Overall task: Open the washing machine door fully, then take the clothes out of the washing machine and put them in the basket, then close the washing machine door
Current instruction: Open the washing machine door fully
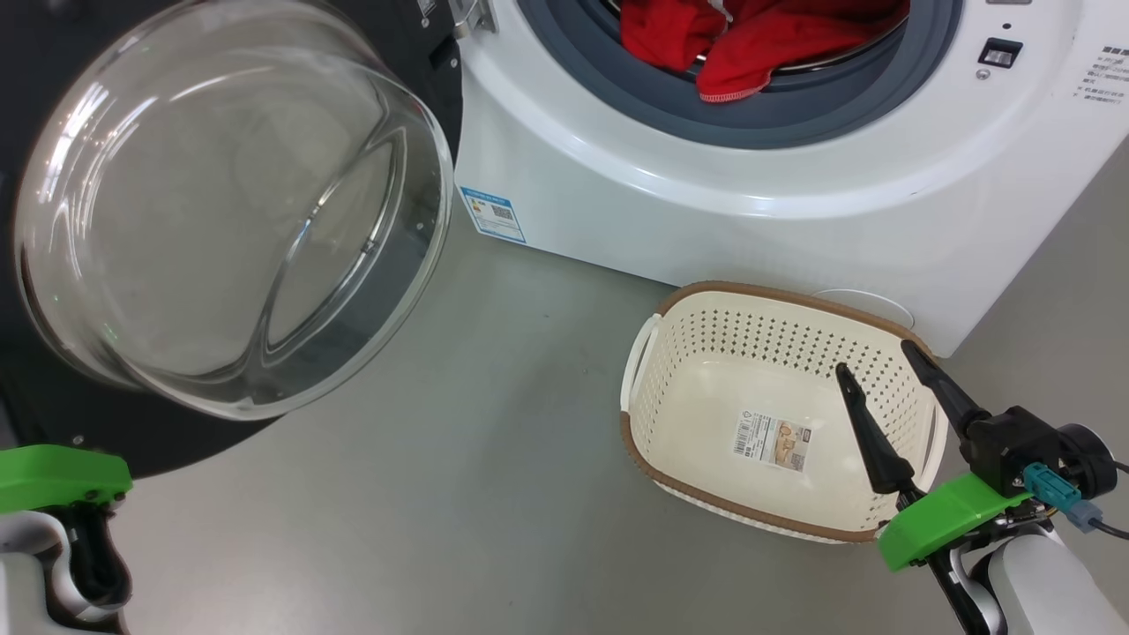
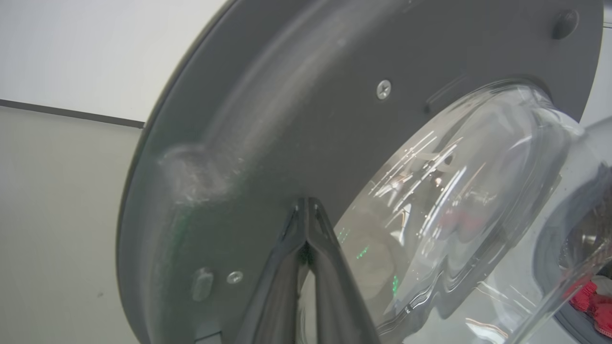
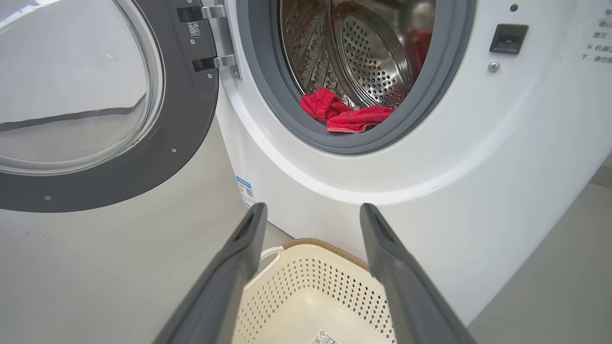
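Soft, light red clothes (image 1: 750,44) should bunch easily, best pinched at the fold overhanging the gasket (image 1: 794,123); right gripper (image 1: 875,357) spread wide, left gripper (image 2: 306,205) pressed together

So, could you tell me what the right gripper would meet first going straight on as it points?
Probably the white front of the washing machine, just below its grey gasket, where the right gripper aims; depth is unclear.

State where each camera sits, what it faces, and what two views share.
Head view: on the head, looking down at door, basket, open right claw.
Left wrist view: behind shut left claw, facing the door's inner side.
Right wrist view: behind right claw, facing clothes in the drum.
Shared: head and right wrist show clothes, basket.
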`<state>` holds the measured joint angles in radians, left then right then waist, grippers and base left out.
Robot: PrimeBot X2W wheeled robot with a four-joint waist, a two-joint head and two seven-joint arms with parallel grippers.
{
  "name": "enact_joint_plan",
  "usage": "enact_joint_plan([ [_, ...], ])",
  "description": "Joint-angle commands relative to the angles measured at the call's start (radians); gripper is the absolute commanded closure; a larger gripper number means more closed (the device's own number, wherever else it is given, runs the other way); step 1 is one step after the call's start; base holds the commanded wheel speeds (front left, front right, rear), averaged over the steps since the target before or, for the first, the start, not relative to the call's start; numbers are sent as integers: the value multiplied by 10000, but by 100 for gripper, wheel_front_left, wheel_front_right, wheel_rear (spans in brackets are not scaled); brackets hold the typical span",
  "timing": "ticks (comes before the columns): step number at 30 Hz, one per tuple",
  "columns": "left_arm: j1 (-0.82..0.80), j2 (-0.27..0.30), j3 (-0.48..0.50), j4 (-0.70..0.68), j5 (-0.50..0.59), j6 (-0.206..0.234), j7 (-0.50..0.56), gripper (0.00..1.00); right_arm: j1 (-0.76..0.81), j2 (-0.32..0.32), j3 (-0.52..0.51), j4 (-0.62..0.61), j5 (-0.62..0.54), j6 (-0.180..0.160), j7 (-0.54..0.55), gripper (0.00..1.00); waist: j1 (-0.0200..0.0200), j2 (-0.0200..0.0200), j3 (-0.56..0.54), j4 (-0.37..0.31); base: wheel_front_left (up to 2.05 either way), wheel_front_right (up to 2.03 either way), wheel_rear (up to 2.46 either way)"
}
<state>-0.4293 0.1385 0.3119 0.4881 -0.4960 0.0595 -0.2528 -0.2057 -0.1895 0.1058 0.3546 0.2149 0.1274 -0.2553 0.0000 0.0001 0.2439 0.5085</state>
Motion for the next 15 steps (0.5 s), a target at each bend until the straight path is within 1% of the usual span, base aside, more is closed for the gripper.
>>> enact_joint_plan([
  [1, -225, 420, 462, -199, 197, -68, -88, 100, -210, 16, 165, -192, -73, 33, -65, 0, 0, -1, -41, -23, 0, 0, 0],
  [3, -159, 356, 554, -347, 387, -75, -89, 100, -227, 63, 133, -182, -62, 33, -65, 0, 0, -1, -98, -59, 0, 0, 0],
  [4, -107, 311, 574, -432, 492, -78, -89, 83, -231, 91, 119, -180, -53, 33, -65, 0, 0, -1, -133, -78, 0, 0, 0],
  [5, -51, 250, 590, -513, 559, -99, -89, 72, -236, 123, 100, -181, -44, 33, -65, 0, 0, -1, -175, -106, 0, 0, 0],
  [6, 10, 209, 587, -618, 646, -135, -89, 58, -238, 153, 85, -181, -31, 33, -65, 0, 0, -1, -218, -136, 0, 0, 0],
  [7, 76, 173, 586, -753, 740, -164, -89, 34, -238, 186, 59, -186, -27, 33, -65, 0, 0, -1, -263, -174, 0, 0, 0],
  [8, 143, 124, 603, -918, 810, -192, -89, 5, -230, 220, 31, -183, -34, 33, -65, 0, 0, -1, -315, -218, 0, 0, 0],
  [9, 224, 85, 629, -1103, 894, -194, -89, 0, -223, 274, -16, -188, -23, 33, -65, 0, 0, -1, -370, -271, 0, 0, 0],
  [12, 512, -34, 759, -1699, 1078, -70, -89, 0, -208, 441, -162, -246, 8, 33, -65, 0, 0, -1, -528, -475, 0, 0, 0],
  [15, 808, -96, 754, -2618, 1316, -97, -89, 0, -188, 582, -281, -359, 13, 33, -65, 0, 0, -1, -670, -736, 0, 0, 0],
])
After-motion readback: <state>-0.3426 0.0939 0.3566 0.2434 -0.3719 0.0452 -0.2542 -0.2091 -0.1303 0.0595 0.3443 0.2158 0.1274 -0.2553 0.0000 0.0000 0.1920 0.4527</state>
